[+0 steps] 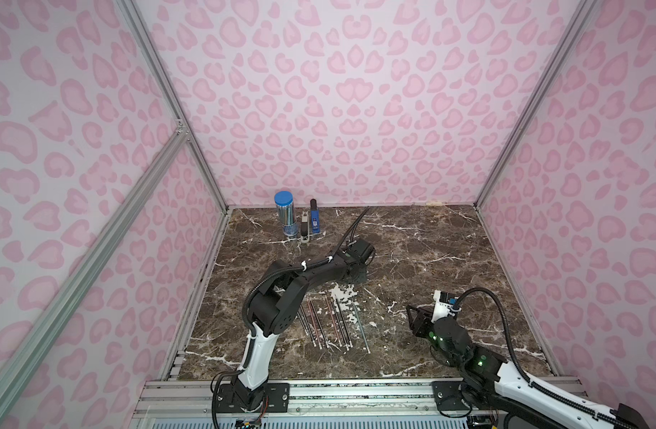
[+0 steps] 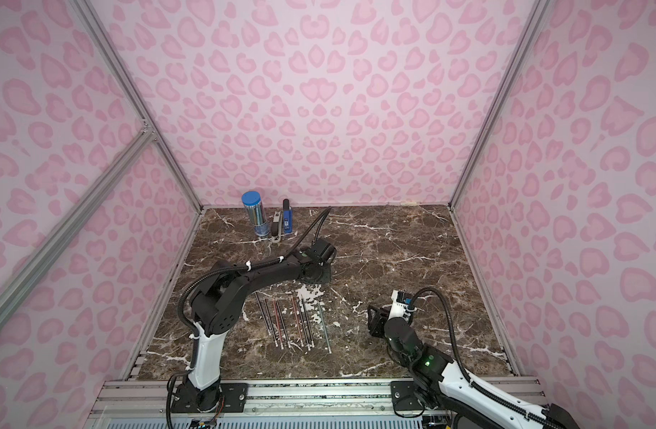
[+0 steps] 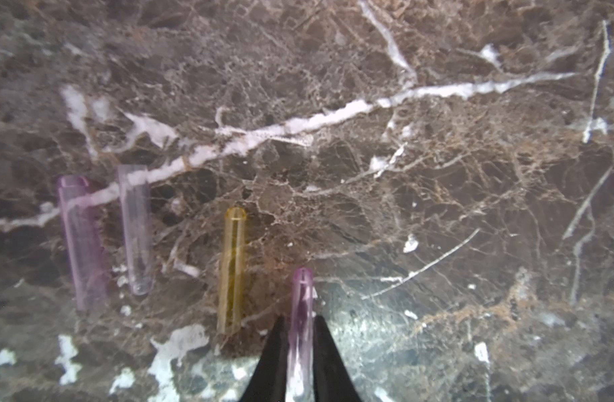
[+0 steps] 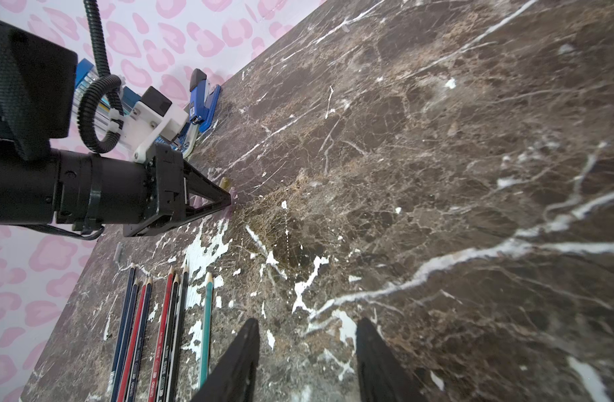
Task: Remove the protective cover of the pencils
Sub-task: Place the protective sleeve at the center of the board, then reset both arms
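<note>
Once the purple cap [image 3: 302, 289] pinched in the left hand [image 3: 300, 318] is released, the yellow cap [image 3: 233, 271] beside it could be knocked away.

At the far edge of the brown marble table [image 1: 430, 256], by the pink leopard-print wall [image 1: 356, 111], stands a clear blue-lidded tube [image 1: 285, 217] — just beside it, a small grey-and-black desk tool [image 1: 305, 227] and a blue stapler [image 1: 315, 223].
</note>
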Motion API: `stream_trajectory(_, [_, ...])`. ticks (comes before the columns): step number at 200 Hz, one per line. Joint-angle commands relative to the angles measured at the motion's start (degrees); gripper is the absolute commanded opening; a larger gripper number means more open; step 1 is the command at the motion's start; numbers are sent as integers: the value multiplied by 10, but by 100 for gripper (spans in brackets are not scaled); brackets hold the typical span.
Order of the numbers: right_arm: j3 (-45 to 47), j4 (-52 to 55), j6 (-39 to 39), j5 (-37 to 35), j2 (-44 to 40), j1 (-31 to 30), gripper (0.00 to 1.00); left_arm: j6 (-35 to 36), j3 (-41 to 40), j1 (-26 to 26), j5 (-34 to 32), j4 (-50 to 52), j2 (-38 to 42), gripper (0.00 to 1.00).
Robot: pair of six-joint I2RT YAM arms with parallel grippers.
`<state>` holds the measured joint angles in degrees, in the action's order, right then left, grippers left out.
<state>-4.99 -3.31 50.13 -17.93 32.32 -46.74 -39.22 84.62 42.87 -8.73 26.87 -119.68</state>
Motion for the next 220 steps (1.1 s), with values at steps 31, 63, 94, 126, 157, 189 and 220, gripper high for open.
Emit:
stream_trajectory(31, [7,13,-8,-2,-16,2,48,3,5,0,7,-4,8,18])
stream_trajectory(63, [6,11,-11,5,-17,5,49,5,4,0,8,-4,22,18])
stream_trajectory(94, [-12,11,-19,6,-5,9,49,9,7,1,17,-3,50,23])
stream_trajectory(126, [-52,3,-44,12,40,22,53,18,11,5,21,4,98,27])
stream_trajectory(157, [-136,11,-67,66,138,65,93,23,-25,5,-14,3,200,31])
stream_trajectory(189, [-219,61,-38,68,207,139,98,16,-86,2,-94,16,347,51])
stream_trajectory(220, [-286,60,-87,98,213,205,99,18,-142,-23,-190,47,478,80])
